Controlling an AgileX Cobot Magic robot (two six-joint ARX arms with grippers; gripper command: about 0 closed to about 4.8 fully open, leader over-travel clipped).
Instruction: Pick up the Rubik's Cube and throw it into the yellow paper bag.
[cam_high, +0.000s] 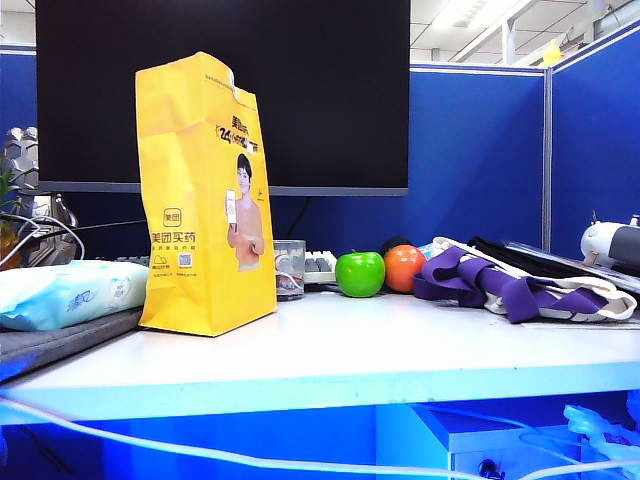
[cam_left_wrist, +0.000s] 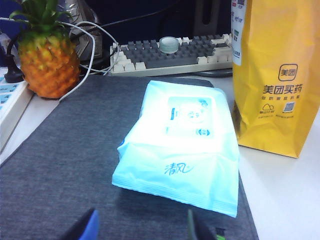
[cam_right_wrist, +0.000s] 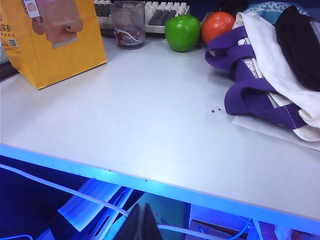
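On the desk (cam_high: 400, 350), read as a clock face from the exterior camera with 12 at the far edge, the yellow bag (cam_high: 205, 200) stands upright at about 9 o'clock. Its long axis is vertical and its mouth faces up. The cube shows in no view: it is not on the bare desk top, not on the grey mat (cam_left_wrist: 65, 165), and not between either pair of jaws. Whether it already lies inside the bag cannot be told, since no camera looks into the mouth.

The left gripper (cam_left_wrist: 142, 227) hovers low over the mat at about 8 o'clock. Its jaws are spread with nothing between them, and the wipes pack (cam_left_wrist: 182, 145) lies just ahead. From it the bag stands near, toward 1 o'clock, past the pack. The right gripper (cam_right_wrist: 142, 225) sits at about 6 o'clock, off and above the desk's near edge, with its fingers pressed together on nothing. From there the bag lies well off toward 10 o'clock.

The left arm is the nearer to the bag. With no cube in sight, no approach direction can be judged. The apple (cam_high: 360, 273) and orange (cam_high: 404, 267) at 12 o'clock, and the purple tote (cam_high: 510, 285) at 2 o'clock, are not targets.
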